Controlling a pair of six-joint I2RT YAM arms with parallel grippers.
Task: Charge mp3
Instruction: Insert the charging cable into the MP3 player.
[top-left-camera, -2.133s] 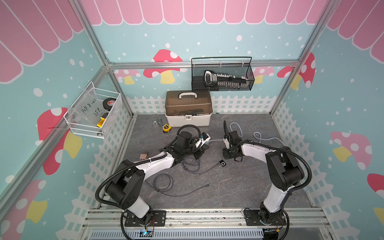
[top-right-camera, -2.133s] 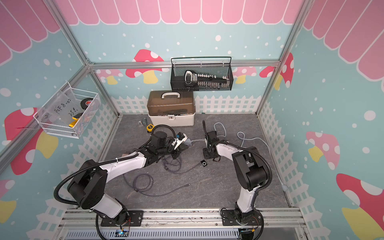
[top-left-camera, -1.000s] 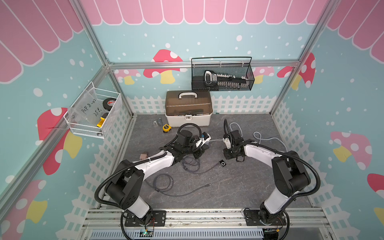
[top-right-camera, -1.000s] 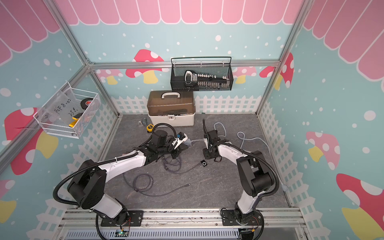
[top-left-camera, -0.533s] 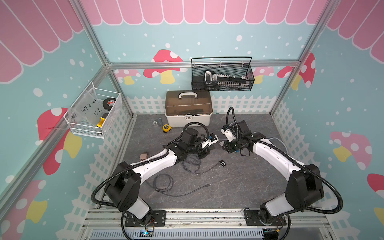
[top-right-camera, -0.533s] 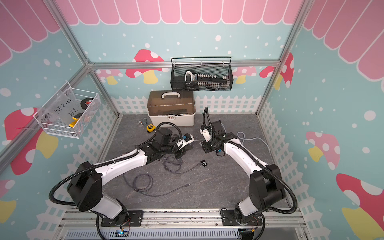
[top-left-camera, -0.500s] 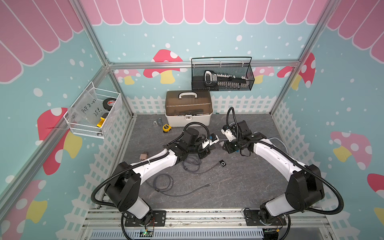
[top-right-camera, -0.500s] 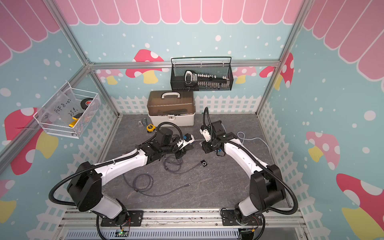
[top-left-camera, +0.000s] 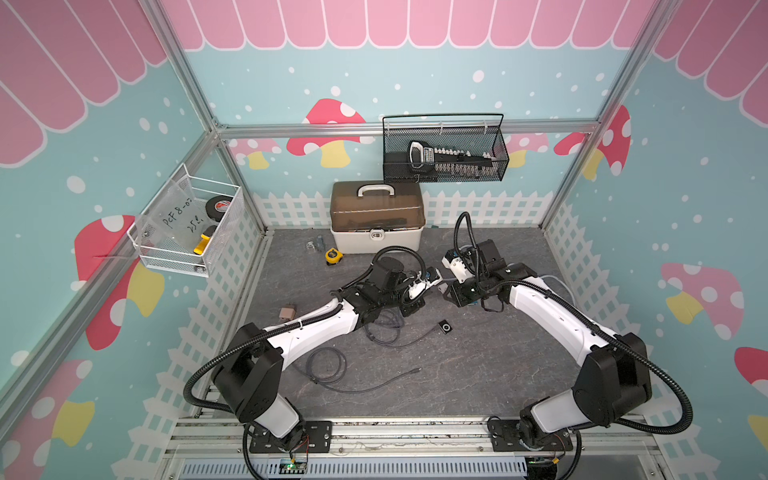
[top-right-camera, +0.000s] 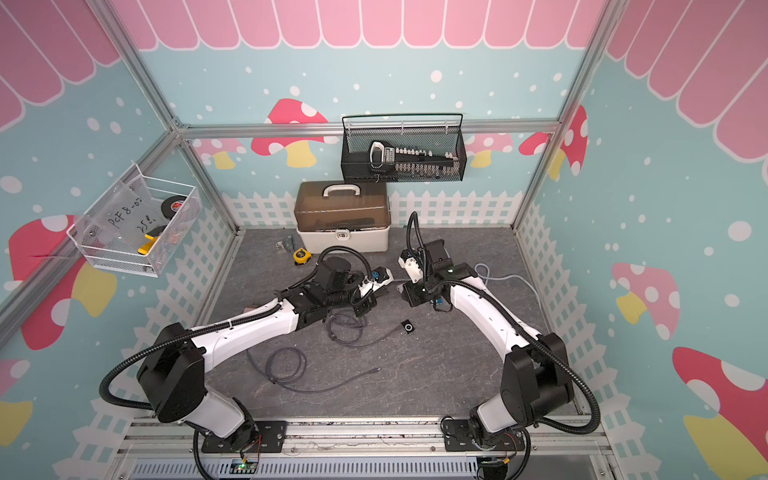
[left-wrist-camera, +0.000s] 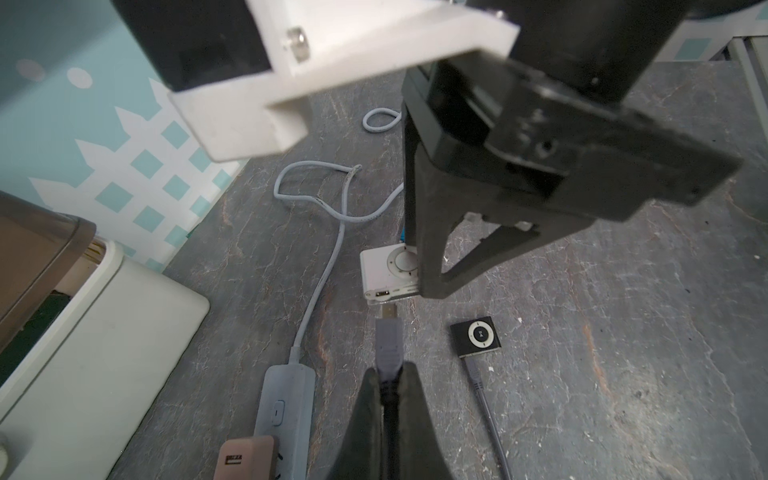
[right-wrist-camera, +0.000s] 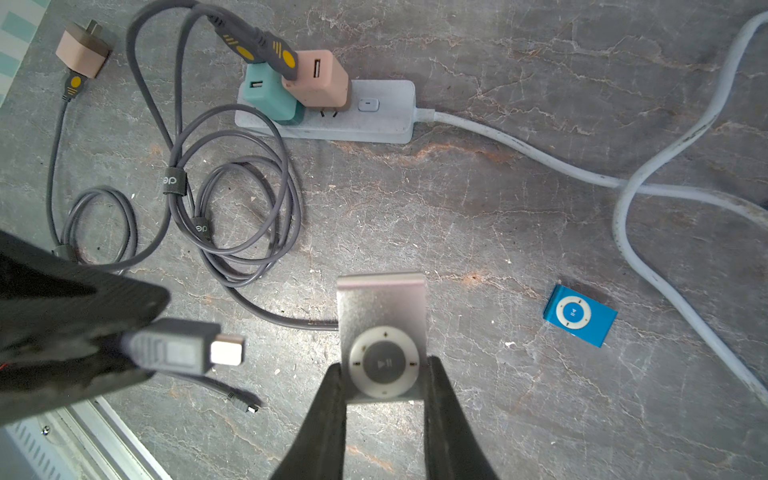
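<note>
Where my left arm lies low over the grey marbled tabletop (top-left-camera: 478, 374), a loose pink wall adapter (top-left-camera: 286, 311) sits just beside it, and coils of thin grey cable (right-wrist-camera: 172, 185) lie on the table close by. My left gripper (left-wrist-camera: 388, 395) is pinched fully together on the dark grey plug of a charging cable (left-wrist-camera: 389, 340). It grips behind the head, so the bare metal tip sticks out ahead. Near that gripper the pale grey power strip (right-wrist-camera: 374, 120) lies flat. A teal charger cube (right-wrist-camera: 266, 95) and a pink charger cube (right-wrist-camera: 320, 83) sit on it side by side.

Further right, the plug tip faces the small port on the edge of the silver clip-style mp3 player (right-wrist-camera: 382, 316). The tip is very near the port but not in it, and a gap shows in both wrist views. My right gripper (right-wrist-camera: 384, 386) holds that player clear of the tabletop, with one finger pressed on each side edge at the control wheel.

Toward the front of the table lies a small black square mp3 player (top-left-camera: 445, 327) with a thin grey cable plugged into it. A small blue mp3 player (right-wrist-camera: 579, 313) lies flat on the table, near the power strip's thick pale cord (right-wrist-camera: 540, 162).
</note>
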